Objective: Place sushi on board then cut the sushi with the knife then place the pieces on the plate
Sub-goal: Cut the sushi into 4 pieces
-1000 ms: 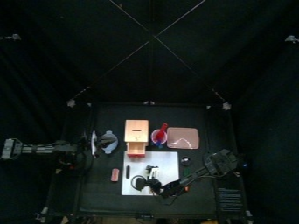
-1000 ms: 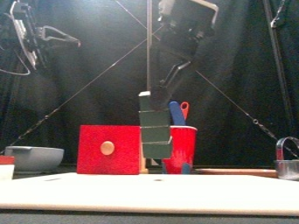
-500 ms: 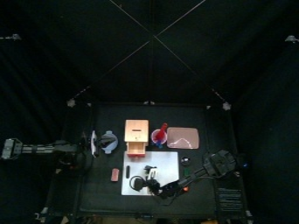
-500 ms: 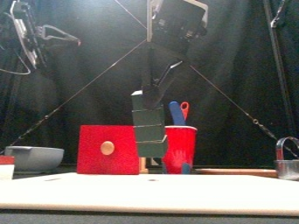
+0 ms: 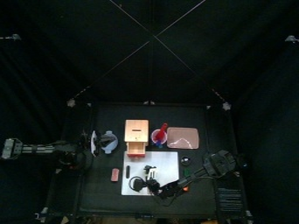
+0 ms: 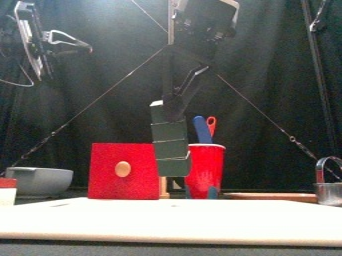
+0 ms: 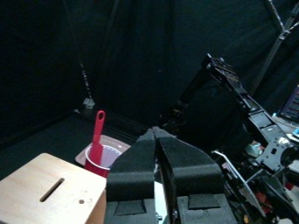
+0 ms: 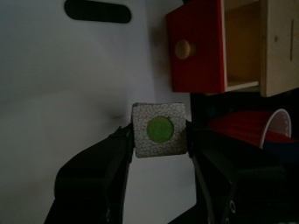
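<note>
Right end effector (image 8: 160, 134) is clamping the sushi roll (image 6: 167, 140) near its top end, one jaw on each side. In the right wrist view the roll is showing end-on, as a grey square face with a green centre.

The roll's long axis is running close to vertical, leaning a little, with the lower end pointing down at the white cutting board (image 5: 156, 164). In the front view the roll is hanging as a stack of dark green blocks, and its lower end appears to be sitting clear of the board surface. It is hanging over the front part of the board, on the near side of the box and cup.

Around it:
- The wooden box (image 5: 138, 134) is standing behind the board, with its red drawer front (image 6: 123, 170) facing forward, just left of the roll in the front view.
- The red cup (image 6: 205, 170) is standing just right of the box, carrying the blue knife (image 6: 201, 128) and the red knife (image 6: 211, 124), handles up.
- The pink tray (image 5: 187, 137) is lying right of the cup.
- The blue-grey bowl (image 6: 38, 180) is sitting at the far left and the metal cutter (image 6: 330, 178) at the far right.
- A small toy piece (image 5: 114, 174) is lying just off the board's left edge.

Left end effector (image 7: 156, 140) is resting at the left side of the table (image 5: 105, 197), near the bowl, with its jaws together and gripping nothing.
</note>
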